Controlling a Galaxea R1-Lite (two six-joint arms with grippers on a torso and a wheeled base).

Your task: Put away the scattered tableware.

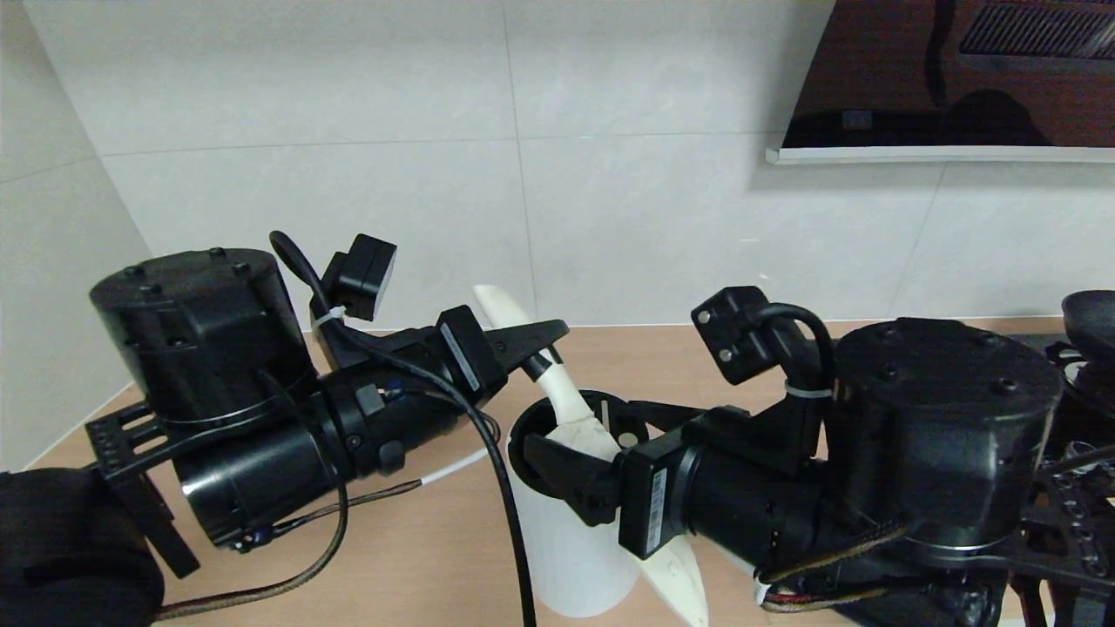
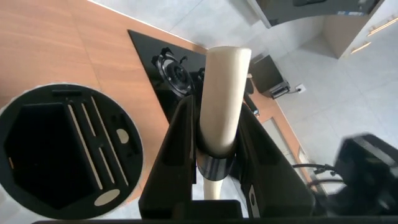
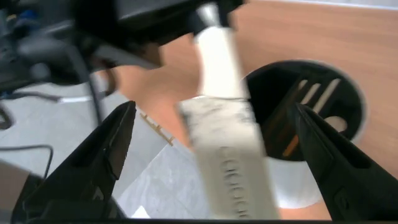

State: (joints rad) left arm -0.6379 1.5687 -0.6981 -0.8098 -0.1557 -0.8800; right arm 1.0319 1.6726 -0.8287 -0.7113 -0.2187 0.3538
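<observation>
The step in hand is, I judge, putting the knife [image 1: 571, 401] into the holder [image 1: 571, 557]. The left gripper [image 2: 219, 124] has its jaws closed on the cream handle, just above the dark band. The knife hangs tilted in the air, handle toward the wall [image 1: 523, 218], with the blade sloping down across the black top of the holder. Its tip ends lower, in front of the holder's white side, so the blade is not in any slot yet.

The right gripper [image 3: 214, 112] has its jaws wide, one on each side of the blade, and they do not touch it. Whether it means to take the knife or only to steady it, I cannot tell.

The next move calls for lifting the tip above the rim, turning the knife more upright, and bringing the blade in line with one narrow slot. The slots are thin, so a small error of angle can make the blade catch on the insert or push the light holder over.

Room is tight here, as both grippers crowd over the holder, and a black cable [image 1: 505, 488] from the left arm hangs just in front of it. The wooden surface [image 1: 418, 540] has free space on the left. On the right is the stove [image 2: 177, 71], so I think lifting straight up is the safest way.
</observation>
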